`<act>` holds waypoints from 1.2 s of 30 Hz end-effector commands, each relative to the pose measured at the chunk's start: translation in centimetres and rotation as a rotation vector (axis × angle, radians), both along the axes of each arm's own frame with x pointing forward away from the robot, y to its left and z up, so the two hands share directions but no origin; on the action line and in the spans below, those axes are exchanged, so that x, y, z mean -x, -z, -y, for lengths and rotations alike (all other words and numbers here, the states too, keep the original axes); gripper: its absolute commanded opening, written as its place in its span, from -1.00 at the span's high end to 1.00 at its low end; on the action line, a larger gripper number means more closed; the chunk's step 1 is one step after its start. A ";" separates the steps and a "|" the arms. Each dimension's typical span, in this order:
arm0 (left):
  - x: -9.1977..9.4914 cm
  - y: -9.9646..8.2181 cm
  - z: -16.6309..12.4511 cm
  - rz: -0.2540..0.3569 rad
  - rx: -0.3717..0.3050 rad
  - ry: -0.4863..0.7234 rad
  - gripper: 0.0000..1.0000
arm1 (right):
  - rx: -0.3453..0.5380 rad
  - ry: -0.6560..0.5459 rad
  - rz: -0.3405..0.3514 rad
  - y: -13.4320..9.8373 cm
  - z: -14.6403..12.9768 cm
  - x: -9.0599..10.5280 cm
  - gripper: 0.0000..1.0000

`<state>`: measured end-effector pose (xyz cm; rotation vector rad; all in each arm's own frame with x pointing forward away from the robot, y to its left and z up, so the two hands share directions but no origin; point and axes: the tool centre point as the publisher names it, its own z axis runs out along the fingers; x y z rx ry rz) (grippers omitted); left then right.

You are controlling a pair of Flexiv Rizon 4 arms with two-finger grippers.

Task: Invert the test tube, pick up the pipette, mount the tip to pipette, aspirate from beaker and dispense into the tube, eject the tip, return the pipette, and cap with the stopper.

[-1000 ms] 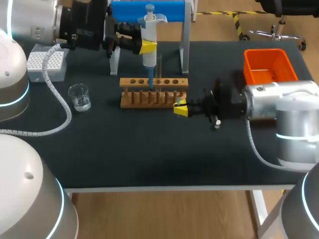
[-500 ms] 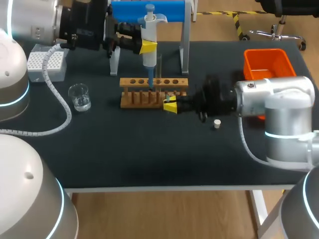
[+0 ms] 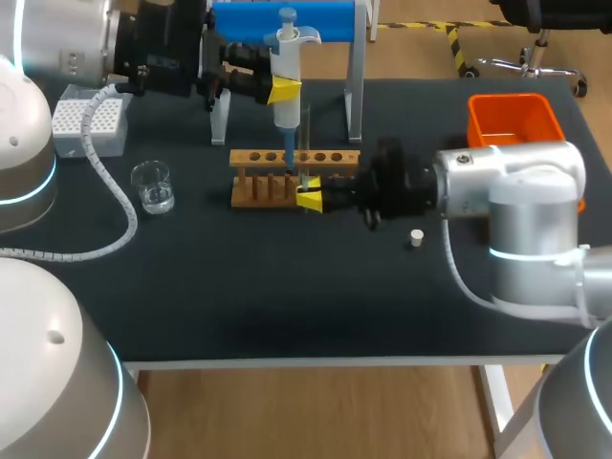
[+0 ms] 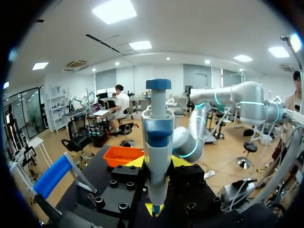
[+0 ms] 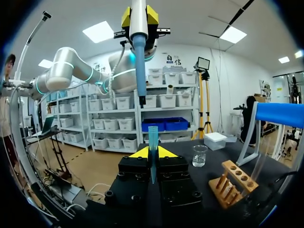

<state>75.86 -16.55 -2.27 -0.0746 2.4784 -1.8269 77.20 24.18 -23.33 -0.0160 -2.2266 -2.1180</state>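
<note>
My left gripper (image 3: 284,91) is shut on the white and blue pipette (image 3: 285,67), holding it upright over the wooden rack (image 3: 251,188); its shaft fills the space between the fingers in the left wrist view (image 4: 157,142). My right gripper (image 3: 311,198) is at the rack's front, shut on a small blue pipette tip (image 5: 152,137) that stands upright between its fingers, just below the pipette's nose (image 5: 139,71). A glass test tube (image 3: 306,129) stands in the rack. The beaker (image 3: 153,185) sits at the left. The white stopper (image 3: 416,237) lies on the mat beside my right arm.
A white tip box (image 3: 91,120) is at the far left. The blue pipette stand (image 3: 287,19) rises behind the rack. An orange bin (image 3: 512,124) sits at the far right. My left arm's white cable (image 3: 115,191) loops past the beaker.
My right gripper has moved left along the rack's front with the blue tip, ending under the pipette. The left arm and pipette have stayed still; the stopper has not moved.
</note>
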 end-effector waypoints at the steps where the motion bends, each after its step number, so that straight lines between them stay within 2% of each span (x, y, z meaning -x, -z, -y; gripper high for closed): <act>1: -0.1 -0.1 -0.1 -0.001 -0.003 0.003 1.00 | -0.006 -0.002 0.002 0.2 -0.8 -0.6 1.00; 16: -0.1 -0.1 -0.1 -0.001 -0.003 0.003 1.00 | -0.020 -0.025 0.021 -0.2 -2.1 -0.9 1.00; 36: -0.1 -0.1 -0.1 -0.001 -0.003 0.003 1.00 | -0.038 -0.032 0.038 -1.6 -1.4 0.3 1.00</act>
